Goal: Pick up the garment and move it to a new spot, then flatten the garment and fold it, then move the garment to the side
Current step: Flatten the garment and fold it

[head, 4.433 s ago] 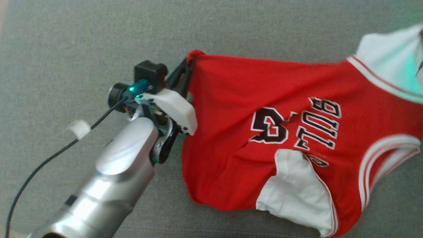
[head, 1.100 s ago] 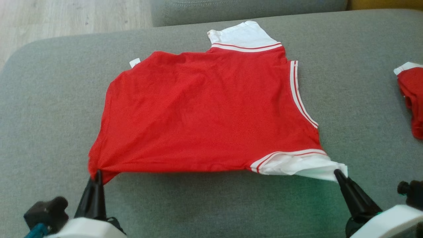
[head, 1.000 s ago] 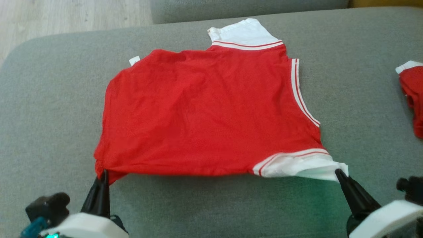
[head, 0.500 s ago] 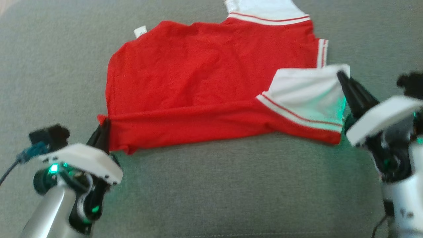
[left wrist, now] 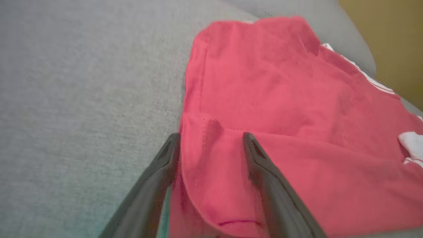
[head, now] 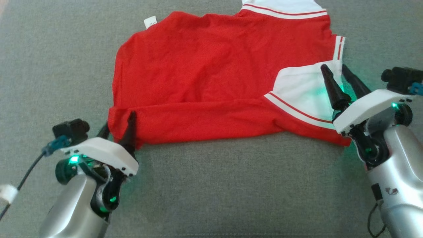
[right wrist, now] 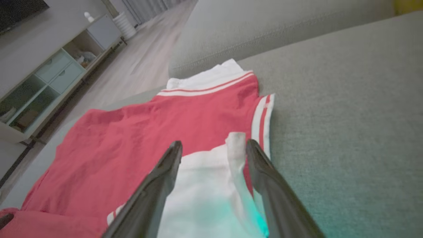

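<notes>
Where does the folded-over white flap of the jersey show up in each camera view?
Head view: white flap, right of centre, at the right hand.
Left wrist view: white flap, a small patch at the right edge.
Right wrist view: white flap, bottom centre.
Shared landmark: the red jersey.

The silver-armed, dark-fingered left gripper (head: 119,119) stands spread, pointing forward; the matching right gripper (head: 334,67) also looks spread, tilted slightly inward.
</notes>
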Robot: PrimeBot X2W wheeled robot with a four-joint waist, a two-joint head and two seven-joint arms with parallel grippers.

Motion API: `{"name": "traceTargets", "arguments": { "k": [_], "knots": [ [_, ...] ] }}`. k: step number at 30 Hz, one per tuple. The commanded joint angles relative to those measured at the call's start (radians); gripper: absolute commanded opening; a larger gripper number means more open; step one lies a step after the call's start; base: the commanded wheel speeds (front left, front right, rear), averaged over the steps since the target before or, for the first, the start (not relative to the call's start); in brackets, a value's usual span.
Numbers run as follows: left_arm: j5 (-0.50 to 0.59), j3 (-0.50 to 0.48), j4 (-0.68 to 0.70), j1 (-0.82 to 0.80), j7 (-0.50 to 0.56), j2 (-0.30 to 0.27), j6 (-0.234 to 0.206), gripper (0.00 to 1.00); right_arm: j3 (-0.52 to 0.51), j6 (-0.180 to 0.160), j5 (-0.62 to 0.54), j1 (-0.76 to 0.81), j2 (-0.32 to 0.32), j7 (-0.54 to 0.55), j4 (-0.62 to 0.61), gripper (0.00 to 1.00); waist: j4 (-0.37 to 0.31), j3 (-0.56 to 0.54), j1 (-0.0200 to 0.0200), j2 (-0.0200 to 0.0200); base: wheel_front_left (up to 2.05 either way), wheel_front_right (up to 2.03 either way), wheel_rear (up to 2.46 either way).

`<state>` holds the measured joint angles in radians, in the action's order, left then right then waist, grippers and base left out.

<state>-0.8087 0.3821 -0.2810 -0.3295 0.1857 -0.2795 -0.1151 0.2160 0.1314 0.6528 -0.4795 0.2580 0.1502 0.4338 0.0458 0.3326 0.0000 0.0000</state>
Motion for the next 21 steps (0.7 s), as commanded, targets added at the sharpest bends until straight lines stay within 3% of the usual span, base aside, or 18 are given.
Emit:
{"name": "traceTargets", "arguments": {
  "k": [1,5,10,16,21],
  "knots": [
    [0.022,-0.05,0.022,-0.015,-0.042,-0.023,-0.011,1.0,0.015,-0.001,0.008,-0.009,0.008,-0.039,-0.036,1.0,-0.004,-0.006,0.0,0.0,0.0,0.0,0.0],
    [0.141,-0.063,0.053,0.001,-0.231,-0.025,-0.086,1.0,0.003,-0.001,-0.016,0.023,0.022,-0.17,-0.086,1.0,-0.009,-0.02,0.0,0.0,0.0,0.0,0.0],
    [0.275,-0.069,0.126,0.032,-0.391,-0.043,-0.185,1.0,-0.066,-0.001,-0.18,0.1,0.016,-0.25,-0.209,1.0,-0.026,-0.042,0.0,0.0,0.0,0.0,0.0],
    [0.376,-0.067,0.228,0.085,-0.421,-0.089,-0.257,1.0,-0.139,-0.001,-0.33,0.246,-0.065,-0.199,-0.404,1.0,-0.051,-0.078,0.0,0.0,0.0,0.0,0.0],
    [0.404,-0.048,0.271,0.152,-0.363,-0.117,-0.298,1.0,-0.152,-0.001,-0.38,0.384,-0.125,-0.138,-0.541,1.0,-0.072,-0.101,0.0,0.0,0.0,0.0,0.0]
  ]
}}
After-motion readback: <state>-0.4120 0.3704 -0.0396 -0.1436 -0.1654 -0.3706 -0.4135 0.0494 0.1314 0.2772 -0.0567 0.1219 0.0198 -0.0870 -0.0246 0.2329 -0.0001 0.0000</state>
